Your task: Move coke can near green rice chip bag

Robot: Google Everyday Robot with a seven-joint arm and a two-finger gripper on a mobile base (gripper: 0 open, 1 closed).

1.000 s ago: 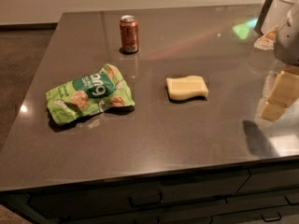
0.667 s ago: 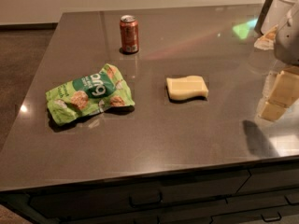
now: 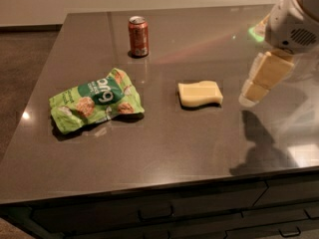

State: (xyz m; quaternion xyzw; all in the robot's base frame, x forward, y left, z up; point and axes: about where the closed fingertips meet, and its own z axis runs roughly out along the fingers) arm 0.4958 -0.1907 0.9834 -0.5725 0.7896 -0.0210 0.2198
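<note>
**Coke can, bag and approaching hand.** The coke can [image 3: 138, 36] is shown upright near the far edge of the surface [image 3: 164, 153], untouched and well apart from the hand [image 3: 254, 89]. The green rice chip bag [image 3: 95, 101] is seen lying crumpled nearer the front, a little to the left of the can in the view, and a stretch of bare surface is left between the two. A pale yellow block [image 3: 200, 93] is seen lying flat near the middle, to the right of the bag and between the bag and the hand.

Compared with the view a second earlier, the can, bag and block are found in unchanged positions, and only the arm [image 3: 294, 21] is displaced. The hand has been carried inward from the right edge and is now held above the surface just to the right of the block, with its shadow cast on the surface below. The hand is open, and nothing is seen held in it.

The change is judged to be the opening of the reach, since the can is not yet grasped and nothing of the task is yet accomplished. Further travel toward the far left, clear of the block, is judged to be required before the can is taken and set down beside the bag.
</note>
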